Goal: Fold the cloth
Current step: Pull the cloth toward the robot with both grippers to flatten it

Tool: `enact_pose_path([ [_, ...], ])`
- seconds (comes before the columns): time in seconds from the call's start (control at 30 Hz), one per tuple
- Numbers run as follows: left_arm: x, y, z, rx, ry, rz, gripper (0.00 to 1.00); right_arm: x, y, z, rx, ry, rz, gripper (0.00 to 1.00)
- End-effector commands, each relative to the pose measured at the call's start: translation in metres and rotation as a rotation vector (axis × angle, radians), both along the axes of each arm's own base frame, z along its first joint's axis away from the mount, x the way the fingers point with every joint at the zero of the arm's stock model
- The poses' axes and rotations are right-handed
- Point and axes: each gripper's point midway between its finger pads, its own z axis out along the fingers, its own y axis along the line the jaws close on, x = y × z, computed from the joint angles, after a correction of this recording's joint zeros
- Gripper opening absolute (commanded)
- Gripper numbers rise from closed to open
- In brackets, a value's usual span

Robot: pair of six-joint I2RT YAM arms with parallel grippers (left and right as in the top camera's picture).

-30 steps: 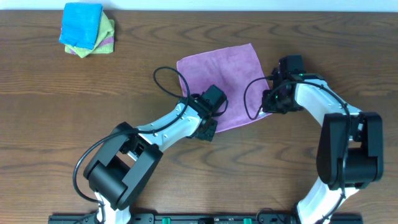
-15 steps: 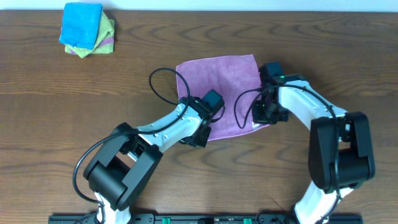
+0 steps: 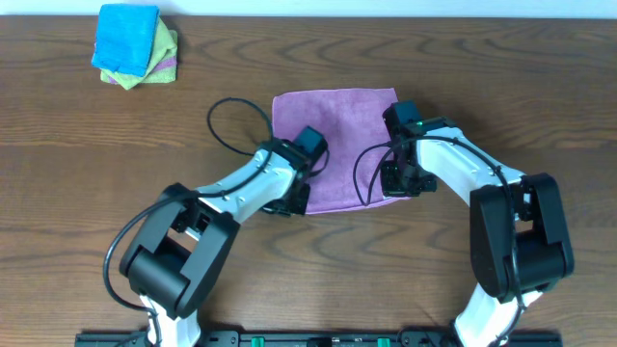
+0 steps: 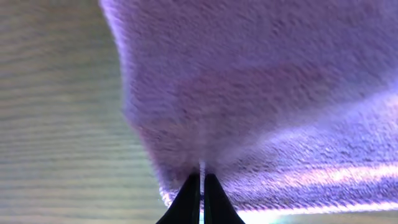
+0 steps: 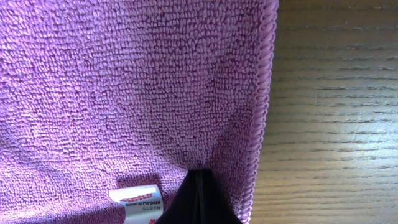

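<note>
The left hand (image 4: 202, 186) is clenched on the near left corner of the cloth (image 3: 335, 130), its two fingers pressed together with a ridge of terry pulled up between them. The right hand (image 5: 199, 193) is clamped the same way on the near right corner, just inside the stitched hem and just beside the small white tag (image 5: 137, 198).

The cloth lies at the middle of the counter (image 3: 501, 67), its far part spread flat and its near edge gathered at the two grips. In the blurred left wrist view that corner seems raised a little off the wood, though I cannot be sure.

It looks light, soft and limp, so it should sag between the hands and hold no shape of its own. The looped pile ought to grip well in a pinch but may drag on the wood. Nothing here is fragile. Two neighbouring corners are the sensible hold, since the near edge can then travel straight and taut toward the far one.

A stack of folded cloths (image 3: 135, 46), blue on top, sits well apart at the far left.
</note>
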Motion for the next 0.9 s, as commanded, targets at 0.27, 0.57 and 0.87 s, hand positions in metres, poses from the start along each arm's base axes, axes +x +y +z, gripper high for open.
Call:
enact_pose_path([
  [0.27, 0.003, 0.023, -0.015, 0.044, 0.010, 0.000, 0.06, -0.039, 0.015, -0.018, 0.050, 0.156, -0.010, 0.02],
  [0.57, 0.009, 0.030, -0.016, 0.003, 0.025, 0.041, 0.06, -0.056, 0.033, -0.017, 0.029, 0.195, 0.056, 0.01],
  [0.87, -0.003, 0.025, -0.015, -0.031, 0.081, 0.029, 0.06, -0.044, 0.003, -0.017, -0.039, 0.162, -0.015, 0.02],
])
